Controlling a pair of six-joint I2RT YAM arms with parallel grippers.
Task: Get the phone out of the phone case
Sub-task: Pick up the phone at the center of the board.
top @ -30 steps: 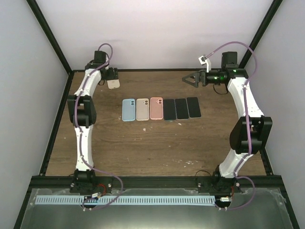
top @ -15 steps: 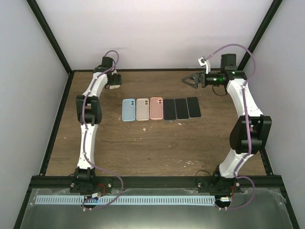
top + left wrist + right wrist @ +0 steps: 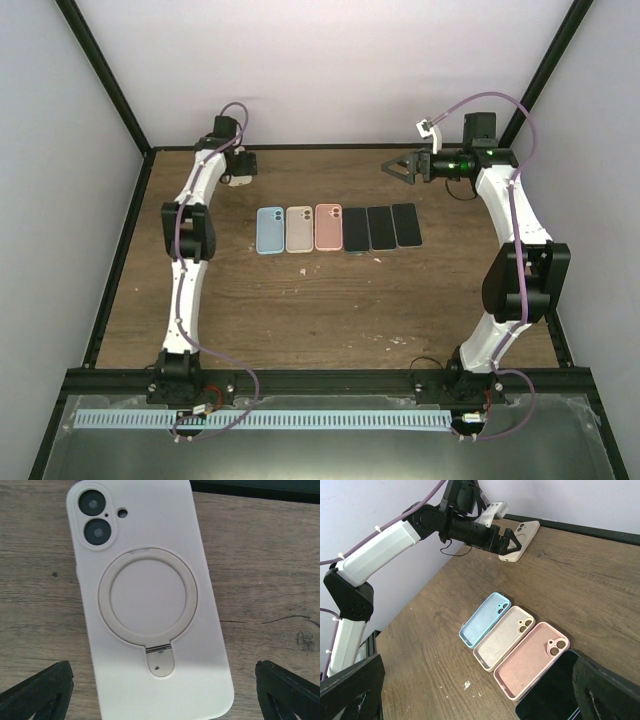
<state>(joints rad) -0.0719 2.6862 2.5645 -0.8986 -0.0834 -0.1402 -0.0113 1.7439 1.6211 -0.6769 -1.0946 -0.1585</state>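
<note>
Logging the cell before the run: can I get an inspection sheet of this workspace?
Surface: brown wooden tabletop, flat.
Job's things: cream phone case with ring stand, back up, lenses showing, far left; blue case, beige case and pink case, empty, in a row; three black phones beside them.
Clutter: small pale flecks on the wood.
Grippers: left gripper open over the cream case, fingers apart from it; right gripper open, empty, in the air.
Cables: purple cables along both arms, clear of the items.
Surroundings: black frame posts, white walls.
</note>
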